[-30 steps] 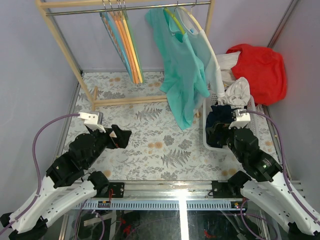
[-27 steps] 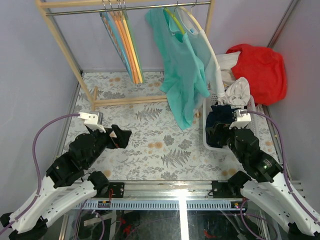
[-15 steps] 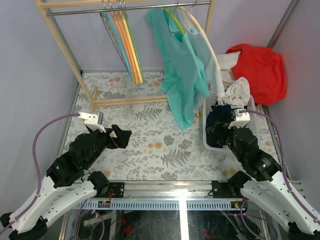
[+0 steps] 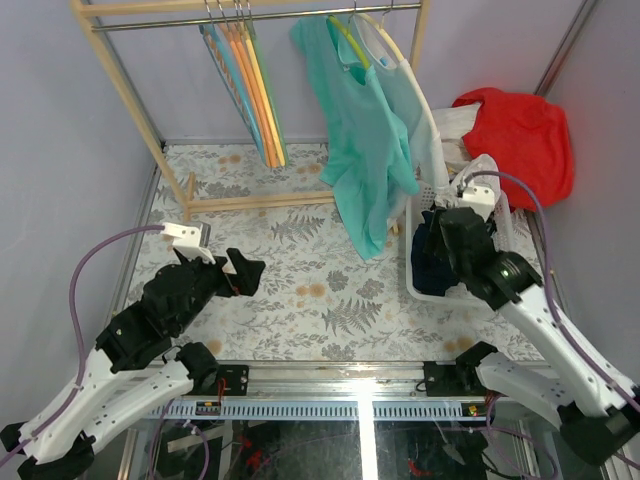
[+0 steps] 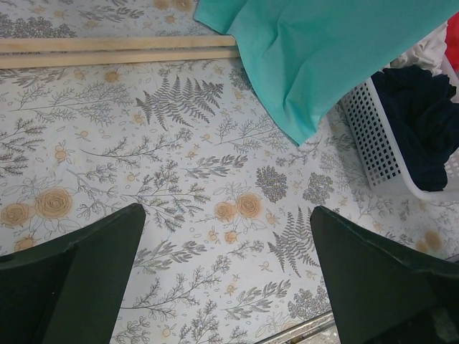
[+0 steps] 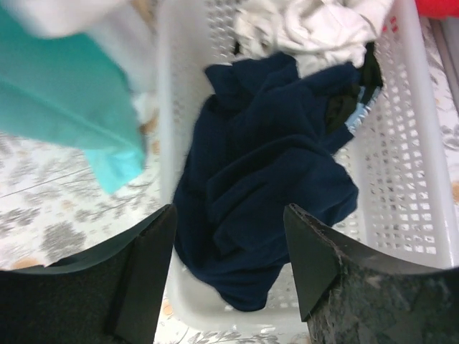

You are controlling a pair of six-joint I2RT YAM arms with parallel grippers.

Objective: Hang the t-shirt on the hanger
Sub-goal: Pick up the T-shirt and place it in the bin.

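The dark navy t-shirt (image 6: pixel 265 165) lies crumpled in the white basket (image 6: pixel 409 179) at the right of the table (image 4: pixel 300 300). My right gripper (image 6: pixel 229 265) points down over it, open, with the navy cloth showing between the two fingers and nothing pinched. From above, the right gripper (image 4: pixel 438 240) hangs over the t-shirt (image 4: pixel 425 262). My left gripper (image 5: pixel 228 215) is open over bare floral tabletop, far from the t-shirt (image 5: pixel 423 122). Several thin hangers (image 4: pixel 245 80) hang on the rail; the hanger shows only as a pale green edge (image 4: pixel 279 140) at the bunch's right.
A teal shirt (image 4: pixel 360 150) hangs from the wooden rack (image 4: pixel 130 100) down to the basket's left rim (image 4: pixel 412 280). White cloth (image 4: pixel 478 180) lies at the basket's far end. A red garment (image 4: pixel 520 135) is heaped at the back right. The rack's foot bar (image 5: pixel 115 50) crosses the table.
The right arm has lifted its elbow and swung its gripper forward over the basket, with its jaws a little narrower. The left arm has not moved.
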